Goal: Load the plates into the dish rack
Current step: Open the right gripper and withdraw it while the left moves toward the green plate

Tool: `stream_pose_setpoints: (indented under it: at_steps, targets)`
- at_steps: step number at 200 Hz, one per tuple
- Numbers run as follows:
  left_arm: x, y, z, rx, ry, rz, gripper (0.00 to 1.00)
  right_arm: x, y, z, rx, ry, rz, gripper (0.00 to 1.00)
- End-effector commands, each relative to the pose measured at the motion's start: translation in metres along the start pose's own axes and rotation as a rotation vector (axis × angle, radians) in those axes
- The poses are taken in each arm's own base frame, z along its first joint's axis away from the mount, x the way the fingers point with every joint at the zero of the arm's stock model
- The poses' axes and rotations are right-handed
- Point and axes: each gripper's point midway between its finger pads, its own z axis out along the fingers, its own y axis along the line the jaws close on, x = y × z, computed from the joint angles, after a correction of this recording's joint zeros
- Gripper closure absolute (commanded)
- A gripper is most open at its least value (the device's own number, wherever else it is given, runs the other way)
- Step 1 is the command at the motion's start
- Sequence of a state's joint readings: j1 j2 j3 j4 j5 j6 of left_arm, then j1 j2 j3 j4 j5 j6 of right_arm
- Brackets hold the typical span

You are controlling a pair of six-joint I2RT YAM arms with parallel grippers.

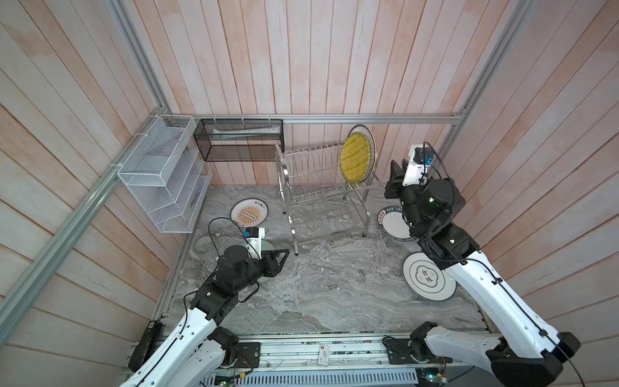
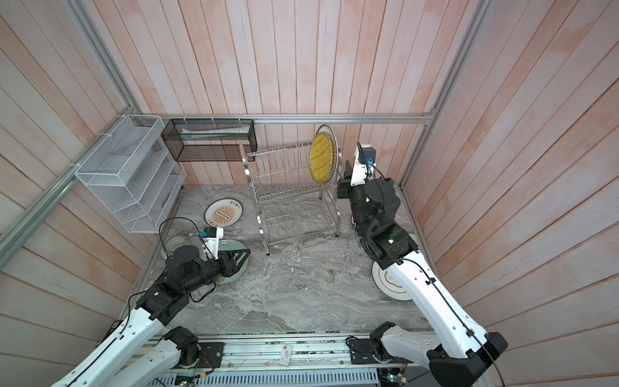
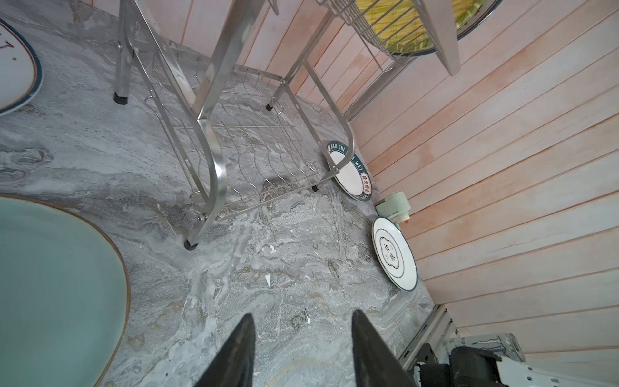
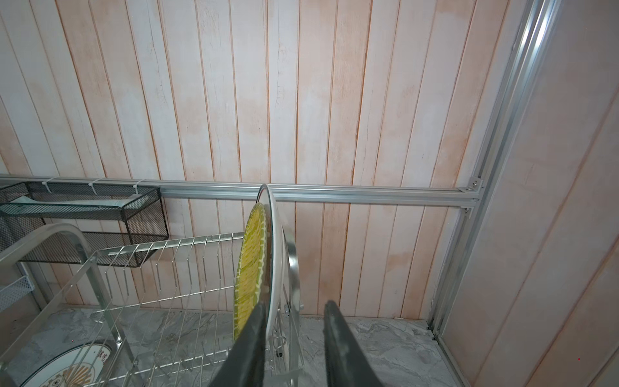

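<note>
The yellow woven-look plate point(image 1: 356, 157) point(image 2: 321, 157) stands on edge at the right end of the dish rack's point(image 1: 321, 197) point(image 2: 291, 201) top tier. My right gripper point(image 1: 394, 167) point(image 4: 294, 305) is part open to the right of the plate; both fingers stand clear of it. My left gripper point(image 1: 284, 256) point(image 3: 303, 315) is open and empty, well above the table beside the pale green plate point(image 3: 50, 284) point(image 2: 234, 244). Flat on the table lie a sunburst plate point(image 1: 249, 214), a lettered-rim plate point(image 1: 392, 224) point(image 3: 350, 174) and a cloud-outline plate point(image 1: 427, 276) point(image 3: 393, 254).
A white mesh organizer point(image 1: 164, 181) hangs on the left wall and a black mesh basket point(image 1: 239, 139) on the back wall. A clear round object point(image 1: 204, 246) lies by the left arm. A small mint-green object point(image 3: 393, 206) sits against the right wall.
</note>
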State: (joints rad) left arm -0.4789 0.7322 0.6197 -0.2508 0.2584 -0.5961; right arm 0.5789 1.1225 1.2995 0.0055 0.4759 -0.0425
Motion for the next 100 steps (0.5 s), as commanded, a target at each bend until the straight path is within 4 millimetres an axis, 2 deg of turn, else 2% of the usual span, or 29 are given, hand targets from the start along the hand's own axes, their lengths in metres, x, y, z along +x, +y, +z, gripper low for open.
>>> stream_pose_setpoints:
  at_steps: [1, 44, 100]
  targets:
    - [-0.005, 0.004, -0.003, -0.054, 0.0, 0.035, 0.51, 0.008, -0.003, -0.007, -0.007, -0.018, 0.05, 0.69]
    - [-0.001, 0.012, 0.003, -0.085, 0.022, 0.026, 0.51, 0.046, 0.0, -0.015, -0.043, 0.039, 0.098, 0.69]
    - [0.006, 0.03, 0.01, -0.155, 0.036, -0.006, 0.51, 0.1, 0.016, -0.025, -0.139, 0.131, 0.146, 0.69]
